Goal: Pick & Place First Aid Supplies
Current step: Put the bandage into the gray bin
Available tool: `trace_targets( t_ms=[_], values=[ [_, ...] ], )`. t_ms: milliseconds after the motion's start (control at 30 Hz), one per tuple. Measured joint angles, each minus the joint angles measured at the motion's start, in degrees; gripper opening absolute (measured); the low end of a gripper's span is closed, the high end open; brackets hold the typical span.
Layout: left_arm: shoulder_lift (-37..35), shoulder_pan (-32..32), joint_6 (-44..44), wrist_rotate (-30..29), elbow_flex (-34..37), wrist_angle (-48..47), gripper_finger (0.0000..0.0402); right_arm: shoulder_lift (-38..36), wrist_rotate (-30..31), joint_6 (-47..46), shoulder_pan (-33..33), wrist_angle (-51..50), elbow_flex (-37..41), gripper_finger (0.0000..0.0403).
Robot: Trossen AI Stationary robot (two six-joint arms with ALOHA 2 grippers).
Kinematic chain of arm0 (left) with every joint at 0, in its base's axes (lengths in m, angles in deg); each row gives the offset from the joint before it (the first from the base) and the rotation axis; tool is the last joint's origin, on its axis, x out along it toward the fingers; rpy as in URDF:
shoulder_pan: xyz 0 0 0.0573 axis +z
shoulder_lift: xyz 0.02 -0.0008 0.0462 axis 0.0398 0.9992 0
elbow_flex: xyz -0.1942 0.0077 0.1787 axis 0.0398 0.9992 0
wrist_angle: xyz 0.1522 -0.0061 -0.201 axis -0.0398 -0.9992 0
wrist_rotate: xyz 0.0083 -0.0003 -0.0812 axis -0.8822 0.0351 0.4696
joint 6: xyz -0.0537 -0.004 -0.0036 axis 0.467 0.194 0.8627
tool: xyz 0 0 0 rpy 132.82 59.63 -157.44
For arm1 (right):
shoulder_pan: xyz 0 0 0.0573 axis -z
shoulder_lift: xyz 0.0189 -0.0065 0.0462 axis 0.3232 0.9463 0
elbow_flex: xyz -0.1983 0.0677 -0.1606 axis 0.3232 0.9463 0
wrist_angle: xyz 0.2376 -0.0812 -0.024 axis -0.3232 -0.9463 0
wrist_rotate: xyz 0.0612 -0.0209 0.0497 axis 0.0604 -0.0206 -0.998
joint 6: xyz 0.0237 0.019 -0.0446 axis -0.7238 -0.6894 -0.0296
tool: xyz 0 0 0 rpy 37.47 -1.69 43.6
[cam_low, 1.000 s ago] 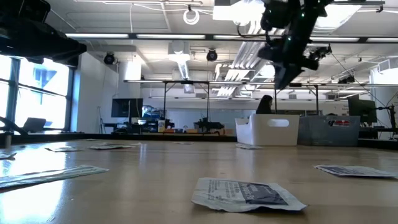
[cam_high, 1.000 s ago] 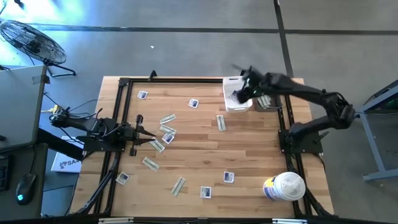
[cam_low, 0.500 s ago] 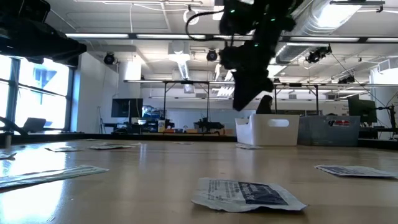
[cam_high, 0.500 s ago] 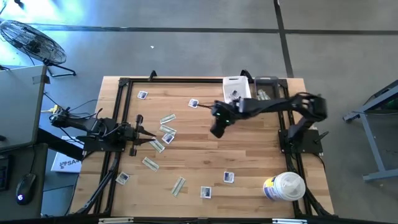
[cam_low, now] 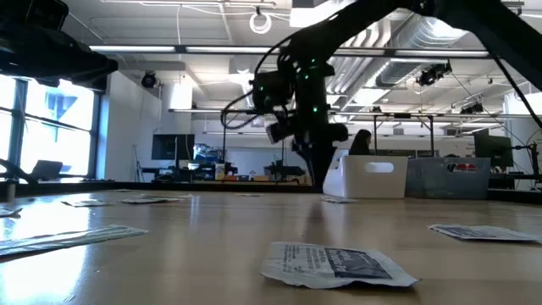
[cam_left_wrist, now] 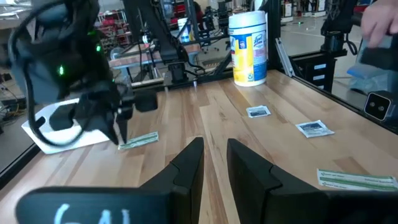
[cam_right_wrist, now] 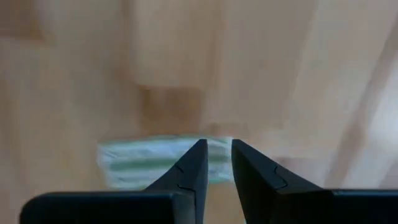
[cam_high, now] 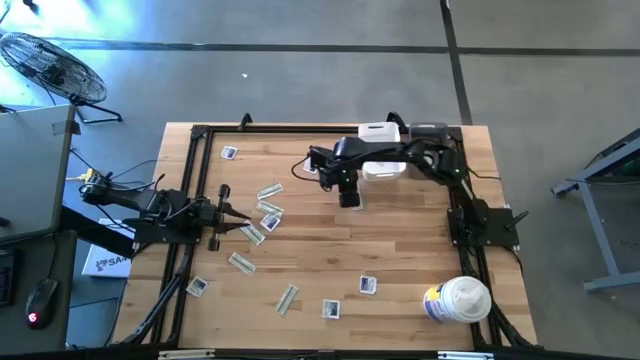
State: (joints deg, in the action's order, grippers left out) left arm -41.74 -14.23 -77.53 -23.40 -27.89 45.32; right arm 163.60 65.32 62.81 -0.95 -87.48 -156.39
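Near the far middle of the wooden surface (cam_high: 400, 240), the right gripper (cam_high: 349, 198) pointed down over a green-beige strip (cam_right_wrist: 152, 162), just beside the white bin (cam_high: 381, 152) at the far edge. Its fingers (cam_right_wrist: 193, 165) stood a narrow gap apart, tips straddling the strip's edge, nothing clamped; the right wrist view was too blurred to tell whether they touched it. From the left wrist view the same strip (cam_left_wrist: 138, 140) lay flat on the wood right under that gripper. Left gripper (cam_high: 243, 229) waited raised at the left side, fingers (cam_left_wrist: 186, 168) slightly apart and holding nothing, tips near a cluster of strips (cam_high: 269, 190) and a square white packet (cam_high: 269, 221). Other supplies were scattered flat and well apart: a square packet (cam_high: 230, 153) toward the far left corner, one (cam_high: 311, 166) just left of the right gripper, one (cam_high: 367, 285) and another (cam_high: 331, 309) toward the near edge, a strip (cam_high: 288, 298) beside them, a strip (cam_high: 241, 263) and a square packet (cam_high: 196, 286) near the left arm. White canister (cam_high: 457, 299) with yellow-blue label stood upright at the near right corner. Low view showed a crumpled white packet (cam_low: 334, 263) closest to the camera.
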Motion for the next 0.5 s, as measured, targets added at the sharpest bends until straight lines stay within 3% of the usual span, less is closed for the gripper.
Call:
trace_targets(
  t_ms=[100, 300, 500],
  values=[
    [0.0, 0.0, 0.0, 0.0, 0.0, 0.0, 0.0069, 2.0, 3.9, 1.5, 0.7, -1.7, -2.0, 0.0084],
    [0.0, 0.0, 0.0, 0.0, 0.0, 0.0, 0.0069, 2.1, -1.1, 2.5, 2.1, -0.5, -0.4, 0.0119],
    [0.0, 0.0, 0.0, 0.0, 0.0, 0.0, 0.0069, 1.6, -0.8, 6.9, 2.4, 3.4, 4.3, 0.0121]
  ],
)
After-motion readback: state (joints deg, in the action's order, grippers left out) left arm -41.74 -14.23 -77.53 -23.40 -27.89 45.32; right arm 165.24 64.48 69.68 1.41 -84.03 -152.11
